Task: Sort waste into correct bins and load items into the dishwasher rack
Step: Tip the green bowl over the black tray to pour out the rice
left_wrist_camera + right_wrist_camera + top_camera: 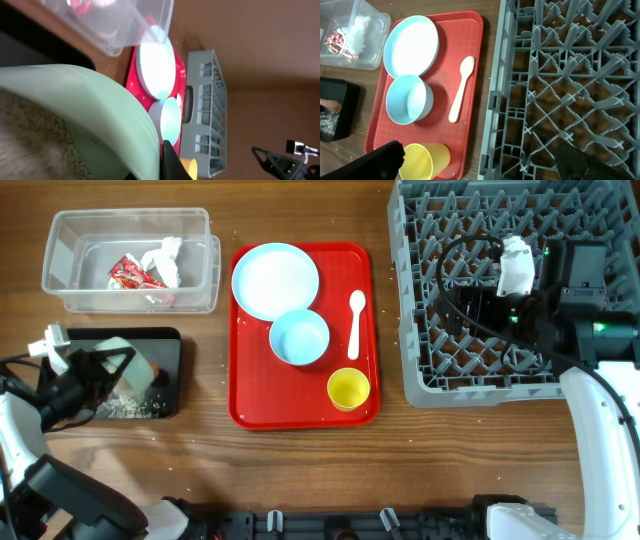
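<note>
My left gripper (97, 368) is shut on the pale green bowl (125, 365) and holds it tilted over the black tray (172, 340), which holds loose rice (130, 410) and an orange food piece (155, 370). The bowl fills the lower left of the left wrist view (100, 115). The clear tub (60, 275) holds the red-and-white wrapper (130, 275) and the tissue (165, 260). The blue plate (275, 280), blue bowl (299, 338), white spoon (355, 320) and yellow cup (348, 388) sit on the red tray (250, 400). My right gripper (480, 155) is open and empty above the grey rack (420, 370).
The red tray lies between the bins on the left and the rack on the right. In the right wrist view the rack's left edge (495, 100) runs close beside the tray, with the cup (427, 160) near my left finger. A few rice grains lie on the wood.
</note>
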